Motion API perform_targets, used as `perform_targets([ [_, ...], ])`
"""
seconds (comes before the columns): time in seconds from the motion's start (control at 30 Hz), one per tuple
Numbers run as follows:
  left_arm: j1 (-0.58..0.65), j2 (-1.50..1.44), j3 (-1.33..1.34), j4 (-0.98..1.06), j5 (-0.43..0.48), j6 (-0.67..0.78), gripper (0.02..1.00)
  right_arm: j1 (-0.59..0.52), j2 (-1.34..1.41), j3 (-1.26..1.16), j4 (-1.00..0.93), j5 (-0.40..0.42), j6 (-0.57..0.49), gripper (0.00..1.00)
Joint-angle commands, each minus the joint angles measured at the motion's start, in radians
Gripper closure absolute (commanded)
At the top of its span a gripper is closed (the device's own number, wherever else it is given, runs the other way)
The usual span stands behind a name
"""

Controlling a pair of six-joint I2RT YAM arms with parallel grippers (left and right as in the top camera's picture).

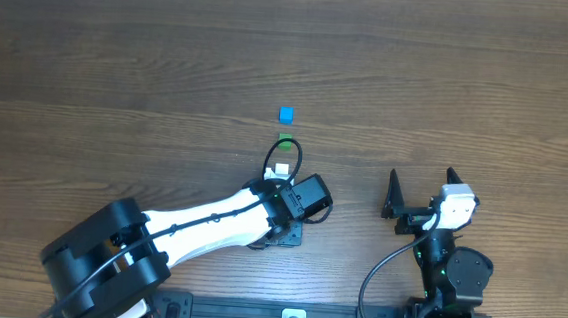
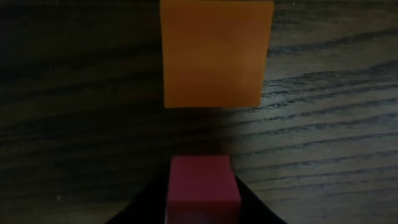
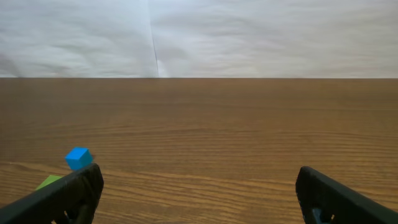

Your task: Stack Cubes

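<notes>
Bench: dark brown wood-grain bench [image 1: 120,67], with a white sheeted backdrop [image 3: 249,37] behind its far edge.
Left fingers: the left gripper [image 2: 202,208] has its dark fingers [image 2: 149,214] clamped on a red cube [image 2: 202,186], one on each side.
Orange cube: the orange cube [image 2: 216,53] lies flat on the bench just past the red cube, with a strip of shadowed wood between them.
Other cubes: from above, a green cube [image 1: 283,139] sits just beyond the left gripper. A blue cube [image 1: 286,114] sits a little farther out, apart from the green one. Each is on its own on the bench.
Right gripper: the right gripper [image 1: 421,184] is near its own base, well to the right of the cubes. Its fingers are wide apart and hold nothing.
Step in hand: probably grasping the red cube where it sits on the bench. No cube lies on another yet.
Next move: it calls for lifting the red cube, centring it over another cube's top face and squaring the edges. The arm should then lower until the faces meet before letting go.
Hard to make out: the left wrist view is dim. The red cube's lower part is cut off at the frame edge.
</notes>
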Motion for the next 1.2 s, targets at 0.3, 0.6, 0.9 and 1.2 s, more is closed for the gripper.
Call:
perform_targets([
  [0.3,-0.002,0.008,0.009,0.003,0.007,-0.006,0.794,-0.005,-0.005,-0.005,-0.004,-0.004,-0.008,0.009],
  [0.6,-0.002,-0.081,0.091,-0.135,-0.004,-0.007,0.858,-0.005,-0.005,-0.005,-0.004,-0.004,-0.008,0.009],
  [0.9,0.047,-0.066,0.459,-0.412,-0.082,0.026,0.864,-0.005,-0.005,-0.005,-0.004,-0.004,-0.008,0.009],
  [1.2,0.159,0.086,0.681,-0.515,-0.068,0.106,0.869,-0.005,-0.005,-0.005,-0.004,-0.004,-0.008,0.009],
])
